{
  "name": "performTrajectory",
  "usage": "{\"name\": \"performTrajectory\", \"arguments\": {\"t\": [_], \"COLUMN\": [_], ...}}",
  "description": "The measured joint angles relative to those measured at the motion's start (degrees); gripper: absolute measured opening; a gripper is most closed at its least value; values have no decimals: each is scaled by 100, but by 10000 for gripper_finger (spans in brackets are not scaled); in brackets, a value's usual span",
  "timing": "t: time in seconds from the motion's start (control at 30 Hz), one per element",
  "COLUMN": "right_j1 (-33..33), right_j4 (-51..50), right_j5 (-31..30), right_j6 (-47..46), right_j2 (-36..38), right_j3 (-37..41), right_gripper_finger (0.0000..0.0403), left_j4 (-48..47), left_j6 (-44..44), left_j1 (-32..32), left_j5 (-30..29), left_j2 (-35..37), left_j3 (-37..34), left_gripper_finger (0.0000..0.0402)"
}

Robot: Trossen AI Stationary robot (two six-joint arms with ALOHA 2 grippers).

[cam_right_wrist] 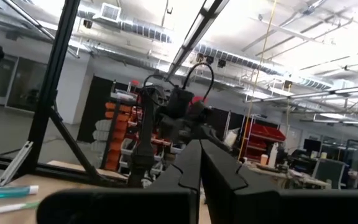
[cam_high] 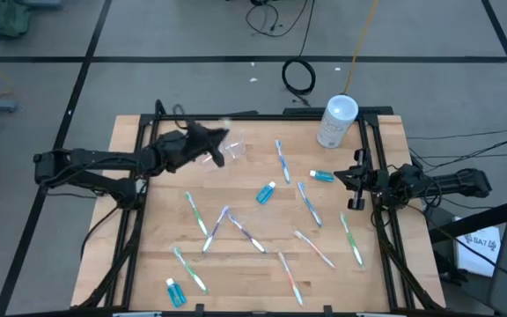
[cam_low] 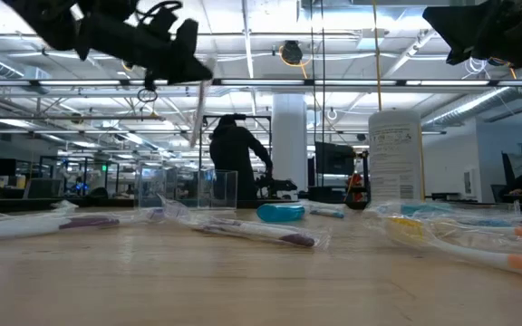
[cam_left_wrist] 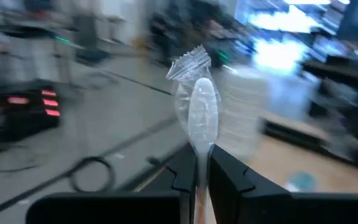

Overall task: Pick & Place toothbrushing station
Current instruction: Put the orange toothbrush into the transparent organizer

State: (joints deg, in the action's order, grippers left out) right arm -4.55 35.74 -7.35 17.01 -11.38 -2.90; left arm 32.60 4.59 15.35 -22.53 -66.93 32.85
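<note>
Crinkly clear-wrapped toothbrush (cam_left_wrist: 199, 118) pinched upright between the left gripper's (cam_left_wrist: 199, 175) dark fingers

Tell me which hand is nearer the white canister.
Right. The right hand sits just below the white canister in the high view, by the table's right edge; the left hand is far across.

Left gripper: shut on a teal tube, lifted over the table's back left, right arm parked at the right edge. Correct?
Not a tube. The left gripper is shut on a wrapped toothbrush, as the left wrist view shows. It is lifted at back left, and the right gripper waits at the right edge.
</note>
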Motion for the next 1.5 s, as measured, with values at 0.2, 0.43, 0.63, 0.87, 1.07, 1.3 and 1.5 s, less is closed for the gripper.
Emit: {"name": "performTrajectory", "arguments": {"t": [0.2,0.43,0.63,0.87,1.07,1.3,1.5], "right_j1": [-1,1,1,-1,0,-1,1], "right_j4": [7,1,5,4,7,357,1504], "right_j5": [-3,-5,-10,-10,-10,-10,-32], "right_j6": [-86,-857,-797,-790,-614,-84,673], "right_j2": [-173,-352,-437,-459,-457,-457,-467], "right_j3": [0,0,0,0,0,0,2], "right_gripper_finger": [4,4,4,4,4,4,4], "left_j4": [808,909,1841,1558,310,-521,-632], "left_j6": [159,-93,-1120,-1010,192,1154,1269], "left_j1": [61,-296,-604,-1013,-1176,-936,-894], "left_j5": [-645,-1617,-1914,-2915,-3193,-3203,-3160], "left_j2": [47,54,82,151,145,15,15], "left_j3": [-870,-1125,-1125,-1120,-1122,-1122,-1122], "left_gripper_finger": [12,21,9,27,7,50,90]}}
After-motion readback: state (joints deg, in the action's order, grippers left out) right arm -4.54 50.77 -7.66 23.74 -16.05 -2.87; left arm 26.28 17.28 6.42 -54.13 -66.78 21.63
